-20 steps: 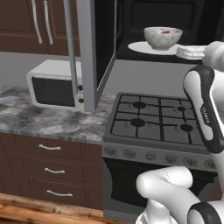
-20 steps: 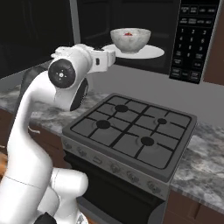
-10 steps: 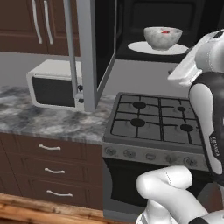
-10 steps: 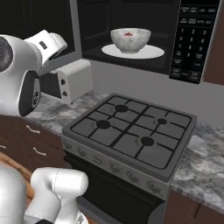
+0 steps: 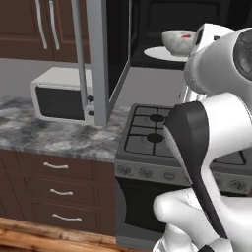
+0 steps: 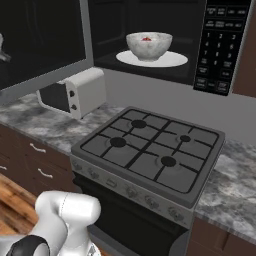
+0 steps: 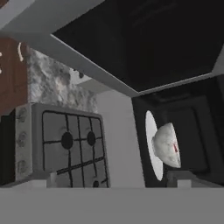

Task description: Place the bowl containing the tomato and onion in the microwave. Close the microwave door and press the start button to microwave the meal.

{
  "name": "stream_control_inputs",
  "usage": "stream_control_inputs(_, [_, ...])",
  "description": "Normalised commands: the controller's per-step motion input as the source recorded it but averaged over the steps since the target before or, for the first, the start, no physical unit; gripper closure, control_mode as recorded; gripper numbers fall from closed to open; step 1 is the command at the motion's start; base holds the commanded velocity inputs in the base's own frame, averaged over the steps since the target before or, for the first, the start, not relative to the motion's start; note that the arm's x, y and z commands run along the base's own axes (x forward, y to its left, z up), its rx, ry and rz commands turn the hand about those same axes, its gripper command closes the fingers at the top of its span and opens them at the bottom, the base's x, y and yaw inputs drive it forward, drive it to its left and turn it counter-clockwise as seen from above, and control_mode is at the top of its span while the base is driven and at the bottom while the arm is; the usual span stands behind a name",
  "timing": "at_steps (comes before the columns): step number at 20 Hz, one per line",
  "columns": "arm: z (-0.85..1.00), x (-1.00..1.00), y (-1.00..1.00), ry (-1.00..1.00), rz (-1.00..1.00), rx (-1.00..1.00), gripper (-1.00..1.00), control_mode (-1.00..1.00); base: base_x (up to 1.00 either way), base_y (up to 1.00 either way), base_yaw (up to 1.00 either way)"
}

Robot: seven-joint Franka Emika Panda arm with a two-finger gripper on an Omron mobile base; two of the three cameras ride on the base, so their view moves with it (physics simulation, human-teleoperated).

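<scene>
- Simulated kitchen: brown wood cabinets (image 5: 29, 24), grey marbled table (image 5: 54, 135) w/ brown drawers (image 5: 54, 192) below, wood floor (image 5: 44, 238) at bottom.
- Black gas stove (image 6: 150, 150) set into table, 4 burners, row of knobs on front edge.
- Microwave (image 6: 170, 35) mounted above stove, cavity dark, black keypad panel (image 6: 220, 45) on its right side in right base view.
- Bowl (image 6: 149, 45) inside cavity: speckled pale grey, upright, sitting on white turntable (image 6: 172, 60), roughly centred; sth red visible inside.
- Same bowl (image 5: 178, 42) seen in left base view, just beside white arm joint; in hand view bowl (image 7: 168, 144) appears rolled sideways w/ the camera, red bit at rim.
- Microwave door (image 5: 101, 54) wide open, swung out to left of cavity, over the table; grey edge facing left base cam, dark glass (image 6: 40, 40) seen in right base view.
- Small white box appliance (image 5: 61, 96) w/ 2 knobs on table left of stove, below open door.
- Claw: wide apart, empty; tips barely visible, no clear spot to mark.
- Hand view looks at stove (image 7: 65, 144), cavity & door underside (image 7: 144, 43), well apart from bowl.
</scene>
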Motion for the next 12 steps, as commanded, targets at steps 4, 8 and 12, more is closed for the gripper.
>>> stream_control_inputs(4, [-0.46, -0.91, 0.78, -0.35, 0.0, -0.52, -1.0, -1.0, 0.0, 0.0, 0.0])
stream_control_inputs(8, [-0.08, -0.81, 0.86, -0.31, 0.0, -0.42, -1.0, -1.0, 0.0, 0.0, 0.0])
stream_control_inputs(12, [0.01, -0.2, 0.92, -0.14, -0.03, -0.27, -1.0, -1.0, 0.0, 0.0, 0.0])
